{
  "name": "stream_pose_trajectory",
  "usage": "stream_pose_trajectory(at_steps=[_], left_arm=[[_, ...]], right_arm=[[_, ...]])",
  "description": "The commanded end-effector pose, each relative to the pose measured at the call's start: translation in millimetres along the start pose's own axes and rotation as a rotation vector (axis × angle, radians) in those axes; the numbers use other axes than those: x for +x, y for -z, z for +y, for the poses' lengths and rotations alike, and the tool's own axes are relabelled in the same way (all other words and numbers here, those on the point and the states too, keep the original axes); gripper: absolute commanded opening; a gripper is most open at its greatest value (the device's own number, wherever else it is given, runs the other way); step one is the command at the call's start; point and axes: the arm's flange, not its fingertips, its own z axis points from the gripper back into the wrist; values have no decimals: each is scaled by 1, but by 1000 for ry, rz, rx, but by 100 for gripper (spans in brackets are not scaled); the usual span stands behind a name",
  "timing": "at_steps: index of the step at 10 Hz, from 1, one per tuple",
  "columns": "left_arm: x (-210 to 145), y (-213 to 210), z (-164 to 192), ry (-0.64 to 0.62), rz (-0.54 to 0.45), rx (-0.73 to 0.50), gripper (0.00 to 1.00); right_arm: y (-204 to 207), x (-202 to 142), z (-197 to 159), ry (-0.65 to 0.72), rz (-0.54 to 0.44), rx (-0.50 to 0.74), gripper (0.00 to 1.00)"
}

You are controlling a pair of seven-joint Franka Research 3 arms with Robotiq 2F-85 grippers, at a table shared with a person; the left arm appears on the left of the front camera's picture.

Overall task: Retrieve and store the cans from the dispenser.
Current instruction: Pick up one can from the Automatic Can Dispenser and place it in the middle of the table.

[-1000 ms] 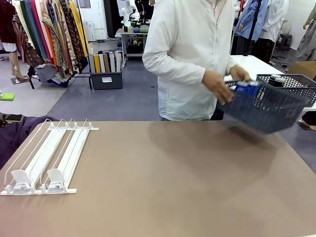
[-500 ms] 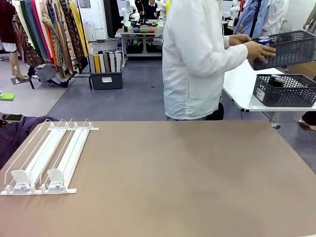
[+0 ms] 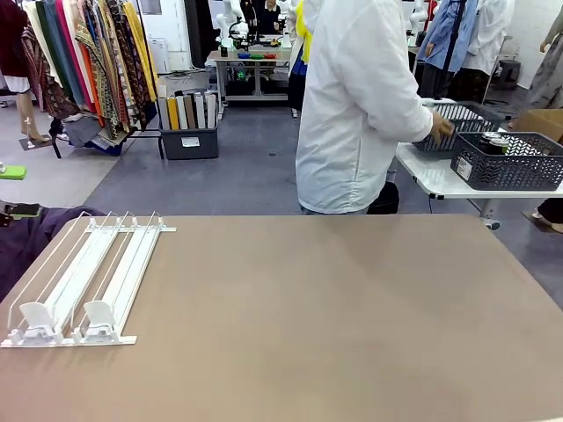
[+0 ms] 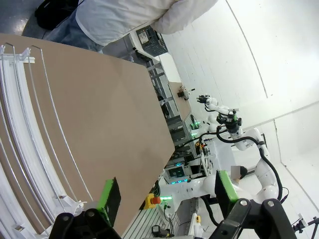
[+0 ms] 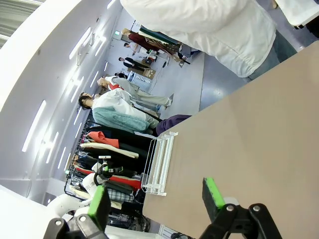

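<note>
The white dispenser (image 3: 84,281) lies flat at the table's left side, its lanes bare and two pusher paddles at its near end. It also appears along the left edge of the left wrist view as the dispenser (image 4: 20,139), and small in the right wrist view as the dispenser (image 5: 160,162). Silver tops of cans (image 3: 495,141) peek out of a dark lattice basket (image 3: 510,167) on a side table beyond the far right. My left gripper (image 4: 167,191) hangs open at the table's left edge. My right gripper (image 5: 155,199) is open too, high over the brown table.
A person in a white jacket (image 3: 361,105) stands at the far edge, turned toward the white side table (image 3: 431,171), with a hand on a second dark basket (image 3: 462,119). Clothes racks (image 3: 88,61) stand at the back left. The brown tabletop (image 3: 334,316) stretches wide.
The person lifted the dark basket off the table's far right, swung it away and brought it down on the side table beside another basket. The dispenser has stayed put.
</note>
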Motion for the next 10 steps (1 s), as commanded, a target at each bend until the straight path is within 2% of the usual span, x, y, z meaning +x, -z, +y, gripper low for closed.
stream_pose_trajectory(at_steps=[1, 10], left_arm=[[-2, -2, -2, -11, 8, 12, 100], [-2, -2, -2, -11, 8, 12, 100]], right_arm=[[3, 2, 2, -16, -20, 28, 100], [3, 2, 2, -16, -20, 28, 100]])
